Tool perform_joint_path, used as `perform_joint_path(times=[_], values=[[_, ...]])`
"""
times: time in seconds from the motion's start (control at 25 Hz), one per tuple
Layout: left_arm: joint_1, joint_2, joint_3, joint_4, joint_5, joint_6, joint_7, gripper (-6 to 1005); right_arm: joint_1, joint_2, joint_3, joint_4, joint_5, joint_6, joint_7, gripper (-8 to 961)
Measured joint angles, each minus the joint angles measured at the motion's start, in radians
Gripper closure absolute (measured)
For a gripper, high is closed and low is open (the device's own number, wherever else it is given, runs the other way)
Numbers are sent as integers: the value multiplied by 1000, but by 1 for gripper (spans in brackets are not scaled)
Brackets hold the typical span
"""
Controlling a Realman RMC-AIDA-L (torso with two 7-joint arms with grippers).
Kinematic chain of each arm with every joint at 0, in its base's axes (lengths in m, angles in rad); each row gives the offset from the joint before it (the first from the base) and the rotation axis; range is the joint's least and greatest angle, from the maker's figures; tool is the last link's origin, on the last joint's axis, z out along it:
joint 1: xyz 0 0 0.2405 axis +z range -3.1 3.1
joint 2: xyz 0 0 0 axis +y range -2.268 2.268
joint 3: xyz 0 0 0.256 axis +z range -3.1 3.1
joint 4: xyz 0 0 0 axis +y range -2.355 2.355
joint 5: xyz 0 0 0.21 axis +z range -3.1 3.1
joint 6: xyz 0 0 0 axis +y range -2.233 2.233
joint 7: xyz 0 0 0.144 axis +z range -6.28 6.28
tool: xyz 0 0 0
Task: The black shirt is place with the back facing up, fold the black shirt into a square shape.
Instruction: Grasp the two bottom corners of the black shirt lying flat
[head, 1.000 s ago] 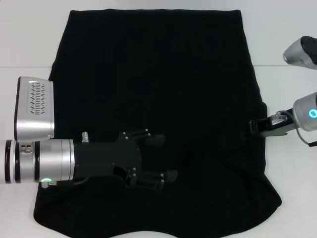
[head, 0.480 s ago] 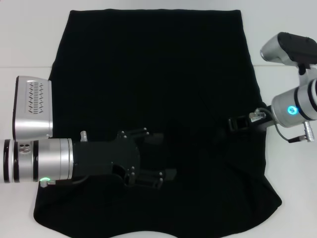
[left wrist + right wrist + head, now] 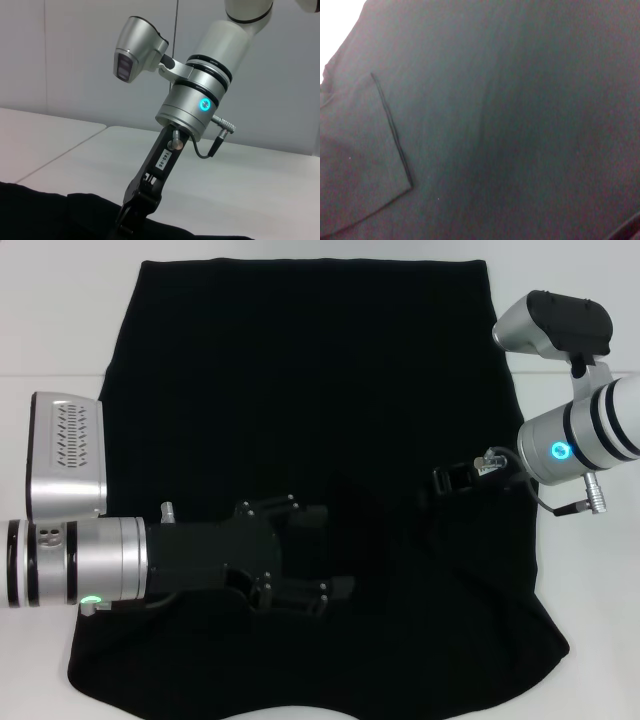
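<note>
The black shirt (image 3: 300,390) lies spread flat over the white table and fills most of the head view. My left gripper (image 3: 325,552) reaches in from the left, low over the shirt's near-left part, open with nothing between its fingers. From the right, my right gripper (image 3: 440,480) reaches over the shirt's right side, and its tip is dark against the cloth. The left wrist view shows that right gripper (image 3: 131,220) pointing down onto the shirt (image 3: 40,210). The right wrist view is filled by the shirt (image 3: 520,125), with a hemmed flap (image 3: 392,130) lying folded on it.
The white table (image 3: 50,320) shows bare on both sides of the shirt and along the far edge. A silver camera housing (image 3: 68,455) on my left arm sits over the shirt's left edge. Pale table top (image 3: 250,190) lies behind the right arm.
My right arm has swung in from the right edge toward the shirt's middle, its gripper now well over the cloth. The left gripper has barely moved.
</note>
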Motion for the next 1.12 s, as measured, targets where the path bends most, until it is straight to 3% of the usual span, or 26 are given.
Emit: perform_joint_path(times=[0.68, 0.88, 1.12], values=[[0, 2, -1, 1, -4, 0, 0, 90, 33, -6, 5, -17, 3, 33, -13, 925], [1, 3, -27, 7, -4, 16, -7, 91, 19, -6, 7, -29, 70, 41, -79, 912], [20, 39, -144, 51, -4, 157, -107, 92, -62, -17, 9, -31, 303, 38, -259, 822]])
